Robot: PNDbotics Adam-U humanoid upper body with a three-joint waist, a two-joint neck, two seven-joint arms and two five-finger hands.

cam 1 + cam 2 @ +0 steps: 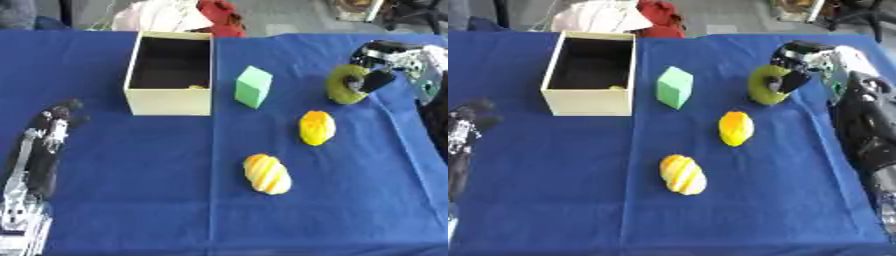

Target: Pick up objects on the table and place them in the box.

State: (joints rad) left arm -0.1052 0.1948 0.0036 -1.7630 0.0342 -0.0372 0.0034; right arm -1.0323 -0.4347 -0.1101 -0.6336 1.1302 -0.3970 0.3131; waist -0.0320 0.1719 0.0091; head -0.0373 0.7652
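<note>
Fingers [378, 80] of the right hand [385, 60] curl round an olive-green, ring-like object [346, 84], one dark finger lying across its face while the rest of the hand sits above and behind it. That object stands on edge at the right side of the blue tabletop [131, 165], and whether it rests on the cloth or is just clear of it cannot be told. Judging by the hold, this is the piece now being collected for the box [169, 102].

Off to the left, the left hand [58, 117] hovers beside the box with its fingers loosely curled and nothing in them, apparently idle (it touches none of the objects).

The cream box sits open-topped at the upper left, its dark inside showing a small yellowish thing at the near wall. Waiting on the cloth are a green block [253, 86] just right of the box, a yellow fruit-like piece [316, 127] nearer the middle, and a yellow-and-white striped piece [267, 173] closer to the robot. All three lie apart from each other, leaving room for a hand to come down over each in turn.
</note>
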